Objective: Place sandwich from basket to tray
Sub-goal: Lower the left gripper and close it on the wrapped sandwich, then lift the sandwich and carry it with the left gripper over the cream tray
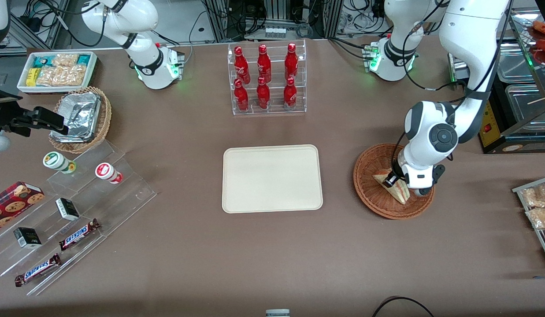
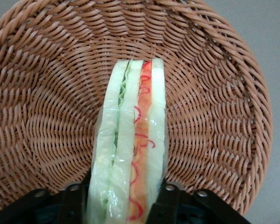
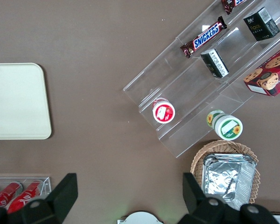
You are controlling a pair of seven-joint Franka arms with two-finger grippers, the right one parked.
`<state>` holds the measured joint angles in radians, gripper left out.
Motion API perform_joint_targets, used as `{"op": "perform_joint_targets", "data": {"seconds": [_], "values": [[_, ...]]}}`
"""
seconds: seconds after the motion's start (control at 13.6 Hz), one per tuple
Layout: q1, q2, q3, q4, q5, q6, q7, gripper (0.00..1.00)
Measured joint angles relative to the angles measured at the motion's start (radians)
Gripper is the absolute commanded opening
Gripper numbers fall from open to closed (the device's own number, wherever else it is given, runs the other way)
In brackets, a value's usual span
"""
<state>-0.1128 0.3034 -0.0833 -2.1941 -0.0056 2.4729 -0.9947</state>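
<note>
Right now your sandwich [image 2: 130, 144] stands on edge inside the basket [image 1: 368, 176], at the right of the front frame, with the gripper [image 2: 126, 198] straddling its wide end, one finger [image 2: 165, 200] against each bread face. You appear clamped on it, though it hasn't left the wicker. Watch the slick wrap: a shallow pinch could let it slip or twist out before you reach the tray [image 1: 272, 178] at centre.

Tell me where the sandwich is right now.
The sandwich lies in the basket at the working arm's end of the table, beside the tray, with the gripper straddling its end.
</note>
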Motion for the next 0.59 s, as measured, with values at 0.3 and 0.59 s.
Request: {"op": "perform_joint_targets", "data": {"seconds": [0.3, 0.59], "values": [[-0.004, -0.01, -0.003, 0.089, 0.004, -0.151, 0.003, 0.0], [-0.043, -0.015, -0.009, 0.241, 0.017, -0.344, 0.048, 0.0]]}}
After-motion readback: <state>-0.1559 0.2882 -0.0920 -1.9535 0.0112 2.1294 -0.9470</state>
